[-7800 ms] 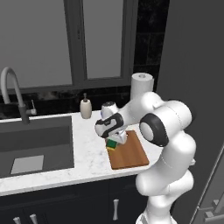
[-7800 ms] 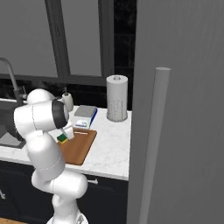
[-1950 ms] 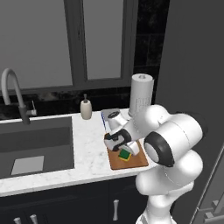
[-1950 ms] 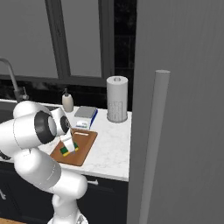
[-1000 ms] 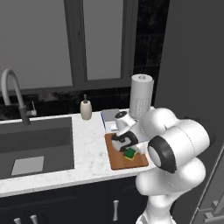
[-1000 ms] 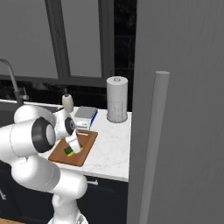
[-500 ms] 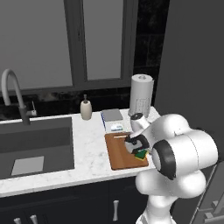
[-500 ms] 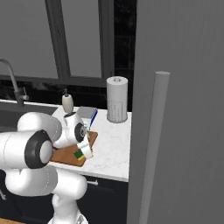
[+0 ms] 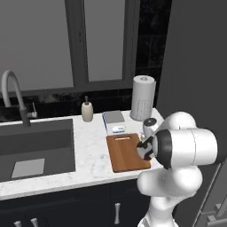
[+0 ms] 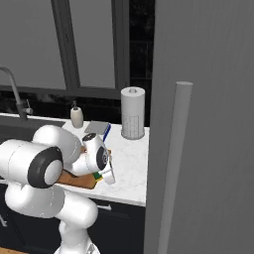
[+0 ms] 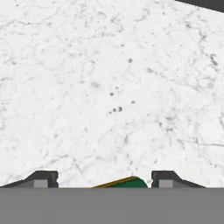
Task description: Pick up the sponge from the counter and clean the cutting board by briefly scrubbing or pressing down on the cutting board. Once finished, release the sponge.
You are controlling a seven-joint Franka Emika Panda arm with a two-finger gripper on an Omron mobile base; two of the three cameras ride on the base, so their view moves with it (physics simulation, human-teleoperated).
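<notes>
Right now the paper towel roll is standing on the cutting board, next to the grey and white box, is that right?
Not quite. The paper towel roll stands on the counter behind the cutting board, not on it. It is next to the grey and white box, as the left base view shows.

My arm: white shells, dark joints, seen from three cameras.

My links are smooth, rounded white casings, bulbous at the shoulder and elbow, each broken by a dark grey to black band or disc where a joint turns. In the left base view one large dark ring faces outward on my big white segment, with a smaller dark-capped cylinder above it. In the right base view a similar dark ring curves across my nearest bulge, and my wrist ends in a white drum with a black circular face. In the hand view my fingertips (image 11: 43,178) are small dark blocks with lighter grey pads.
</notes>
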